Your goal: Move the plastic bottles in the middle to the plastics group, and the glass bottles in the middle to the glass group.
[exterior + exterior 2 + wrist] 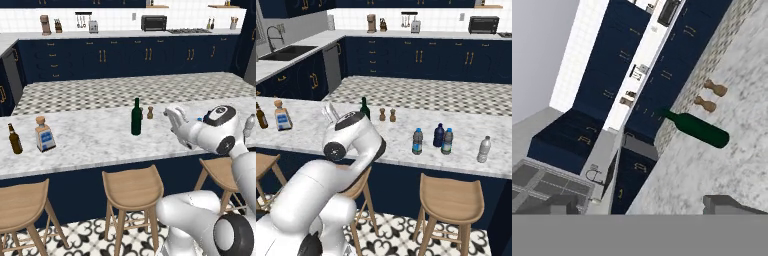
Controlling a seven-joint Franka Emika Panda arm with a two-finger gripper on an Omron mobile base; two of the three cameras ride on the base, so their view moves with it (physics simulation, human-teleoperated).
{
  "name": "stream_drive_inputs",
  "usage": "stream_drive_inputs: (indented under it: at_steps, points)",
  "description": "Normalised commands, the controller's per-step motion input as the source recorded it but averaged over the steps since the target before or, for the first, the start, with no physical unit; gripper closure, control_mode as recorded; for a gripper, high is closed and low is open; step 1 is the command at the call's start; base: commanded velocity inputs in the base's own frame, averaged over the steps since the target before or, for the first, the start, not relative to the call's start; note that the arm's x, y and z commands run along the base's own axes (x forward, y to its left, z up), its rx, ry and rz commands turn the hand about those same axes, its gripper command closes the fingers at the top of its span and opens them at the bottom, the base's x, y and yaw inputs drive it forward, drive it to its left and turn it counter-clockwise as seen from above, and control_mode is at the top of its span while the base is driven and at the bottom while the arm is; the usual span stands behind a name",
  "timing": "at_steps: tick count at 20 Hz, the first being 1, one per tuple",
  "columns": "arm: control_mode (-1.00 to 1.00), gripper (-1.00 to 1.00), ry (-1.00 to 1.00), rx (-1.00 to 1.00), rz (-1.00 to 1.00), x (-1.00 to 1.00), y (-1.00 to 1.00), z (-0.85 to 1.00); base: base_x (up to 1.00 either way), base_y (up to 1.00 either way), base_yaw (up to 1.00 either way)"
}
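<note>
End effector [171,116] (jaws wide) hangs near green wine bottle [136,118].

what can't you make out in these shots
- Green wine bottle: right base view, lower body hidden behind the arm.
- Greyish clear bottle: left base view, partly behind the arm, near the edge.
- Label text on the square bottle: too small.
- Gripper: fingertips blend with the white marble counter.

Green wine bottle [136,118] upright mid-counter, two labelled water bottles [417,141] — upright
</note>
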Motion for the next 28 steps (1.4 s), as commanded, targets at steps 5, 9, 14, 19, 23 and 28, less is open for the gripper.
stream_drive_inputs:
  at_steps: [5, 9, 14, 19, 23, 28]
  points:
    - [-1.00, -1.00, 0.47, 0.19, 0.01, -0.07, 0.37, 0.59, 0.00, 0.00, 0.00]
    - [-1.00, -1.00, 0.43, 0.36, 0.00, -0.08, 0.22, 0.66, 0.00, 0.00, 0.00]
    - [-1.00, -1.00, 0.49, 0.41, -0.06, -0.09, 0.08, 0.64, 0.00, 0.00, 0.00]
    - [-1.00, -1.00, 0.67, 0.29, -0.09, 0.00, 0.01, 0.48, 0.00, 0.00, 0.00]
    - [-1.00, -1.00, 0.59, 0.27, -0.05, 0.06, -0.02, 0.46, 0.00, 0.00, 0.00]
    - [-1.00, -1.00, 0.38, 0.23, 0.00, 0.11, -0.05, 0.51, 0.00, 0.00, 0.00]
